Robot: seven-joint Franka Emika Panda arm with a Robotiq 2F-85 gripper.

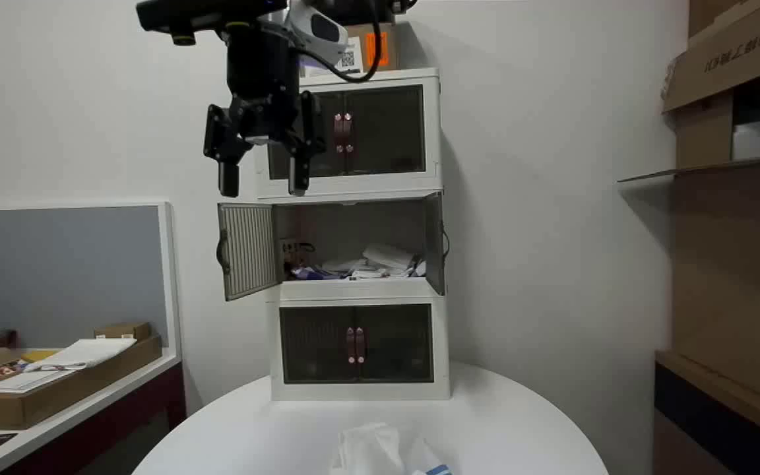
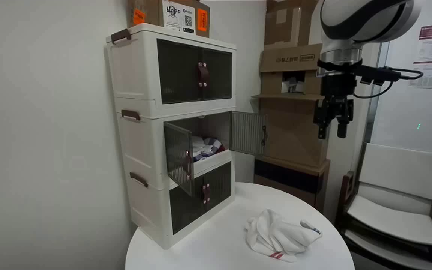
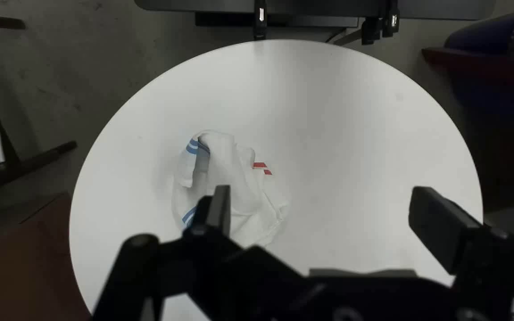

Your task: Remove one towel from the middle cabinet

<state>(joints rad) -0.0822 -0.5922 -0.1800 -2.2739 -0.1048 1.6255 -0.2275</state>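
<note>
The middle cabinet (image 1: 360,289) of the white stack stands with both doors wide open. Its side also shows in an exterior view (image 2: 139,142). Crumpled towels (image 1: 383,260), white and blue, lie inside on its floor; a checked part shows in an exterior view (image 2: 212,144). A white towel (image 2: 279,234) with red and blue stripes lies crumpled on the table; it also shows in an exterior view (image 1: 370,448) and in the wrist view (image 3: 243,187). My gripper (image 1: 263,181) is open and empty, pointing down high above the table (image 3: 350,133), apart from the cabinet and the towel.
The left door (image 1: 248,251) and right door (image 1: 435,244) stick out forward. The top unit (image 1: 386,128) and bottom unit (image 1: 393,343) are closed. Boxes (image 2: 186,17) sit on the stack. Cardboard boxes (image 2: 291,131) and a chair (image 2: 396,213) stand beyond the round table.
</note>
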